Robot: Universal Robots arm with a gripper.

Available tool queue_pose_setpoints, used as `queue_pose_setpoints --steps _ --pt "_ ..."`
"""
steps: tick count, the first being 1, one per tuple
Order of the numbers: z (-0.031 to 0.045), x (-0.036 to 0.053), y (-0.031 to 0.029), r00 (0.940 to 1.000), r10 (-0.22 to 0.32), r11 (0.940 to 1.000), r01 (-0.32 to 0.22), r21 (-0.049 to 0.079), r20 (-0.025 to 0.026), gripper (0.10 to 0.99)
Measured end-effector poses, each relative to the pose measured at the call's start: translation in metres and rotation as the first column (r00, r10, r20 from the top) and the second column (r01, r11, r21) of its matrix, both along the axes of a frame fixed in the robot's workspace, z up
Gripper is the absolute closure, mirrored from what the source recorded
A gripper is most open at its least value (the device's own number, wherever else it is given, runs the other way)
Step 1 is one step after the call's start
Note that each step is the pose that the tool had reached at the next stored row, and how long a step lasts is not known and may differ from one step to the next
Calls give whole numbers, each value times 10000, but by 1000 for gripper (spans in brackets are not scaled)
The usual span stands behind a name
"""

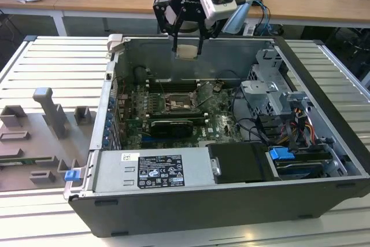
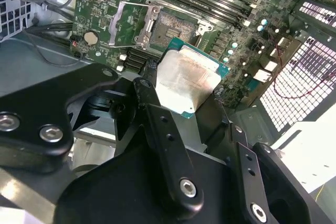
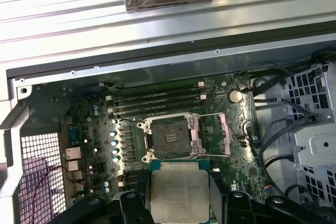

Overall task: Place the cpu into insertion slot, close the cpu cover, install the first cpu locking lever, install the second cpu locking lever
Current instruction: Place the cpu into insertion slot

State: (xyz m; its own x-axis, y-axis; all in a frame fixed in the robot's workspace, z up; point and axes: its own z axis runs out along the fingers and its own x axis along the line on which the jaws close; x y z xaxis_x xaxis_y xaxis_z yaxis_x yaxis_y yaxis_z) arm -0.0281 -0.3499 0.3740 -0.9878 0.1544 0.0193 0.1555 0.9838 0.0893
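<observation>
Gripper (image 1: 187, 46) pinching cpu (image 3: 178, 195) by its edges, flat above case (image 1: 324, 143); socket (image 3: 170, 137) bare, cover (image 3: 227, 135) flipped open, prob. for straight drop-in.

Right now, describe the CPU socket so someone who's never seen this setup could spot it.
Look into the open computer case, at the green board on its floor. Near the board's middle sits the insertion slot. Unlike the long, narrow black memory slots beside it, it is square, with a metal rim around a brownish contact field.
</observation>
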Motion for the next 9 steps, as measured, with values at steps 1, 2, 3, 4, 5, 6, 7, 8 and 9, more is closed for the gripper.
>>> queue_pose_setpoints --steps 1,2,3,4,5,6,7,8,9 --pt "0 0 0 10000 -34 10000 34 0 0 549" --pt "0 0 0 10000 -60 10000 60 0 -1 549" --pt "0 0 0 9999 -115 9999 115 0 0 549" --pt "0 0 0 9999 -140 9999 140 0 0 549" --pt "0 0 0 9999 -165 9999 165 1 0 549" --pt "0 0 0 9998 -205 9998 205 0 0 549" --pt "0 0 0 9997 -232 9997 232 -1 -1 549" --pt "0 0 0 9996 -298 9996 298 0 0 549" --pt "0 0 0 9993 -367 9993 367 0 -1 549"
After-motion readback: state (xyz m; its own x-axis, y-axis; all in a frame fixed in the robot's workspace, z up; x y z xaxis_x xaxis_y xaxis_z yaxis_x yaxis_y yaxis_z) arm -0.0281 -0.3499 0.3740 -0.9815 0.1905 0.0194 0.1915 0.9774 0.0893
